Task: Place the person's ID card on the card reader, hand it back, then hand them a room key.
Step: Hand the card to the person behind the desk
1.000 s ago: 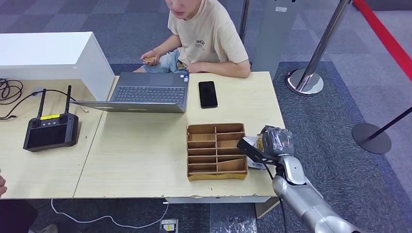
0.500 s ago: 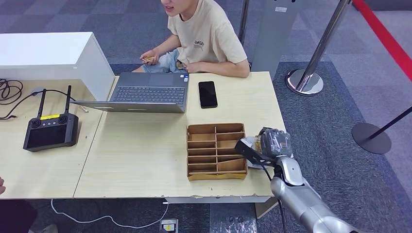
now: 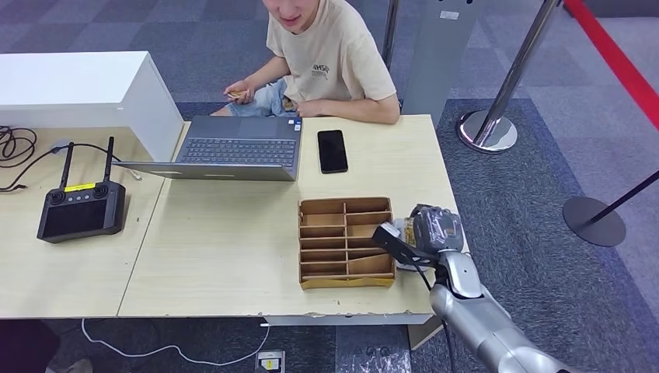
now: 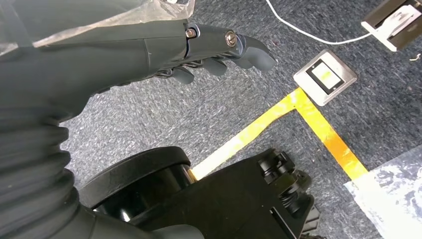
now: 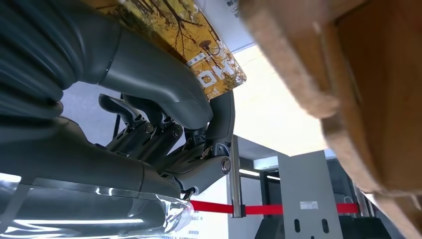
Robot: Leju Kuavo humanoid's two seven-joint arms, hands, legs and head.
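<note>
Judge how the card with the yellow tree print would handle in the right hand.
The thin card with the yellow tree print looks flat and unbent, so probably stiff and light. Pinched in the right hand, its glossy face might slip.

Over the last second the right hand (image 3: 432, 231) has shifted slightly toward the cardboard organizer (image 3: 346, 242), so that its dark thumb now lies closer to the organizer's right wall. The card (image 5: 199, 55) pinched in this hand has travelled with it. The forearm behind the hand has moved in the same direction. The person (image 3: 330, 58) beyond the hand has leaned slightly, with the head now more upright.
</note>
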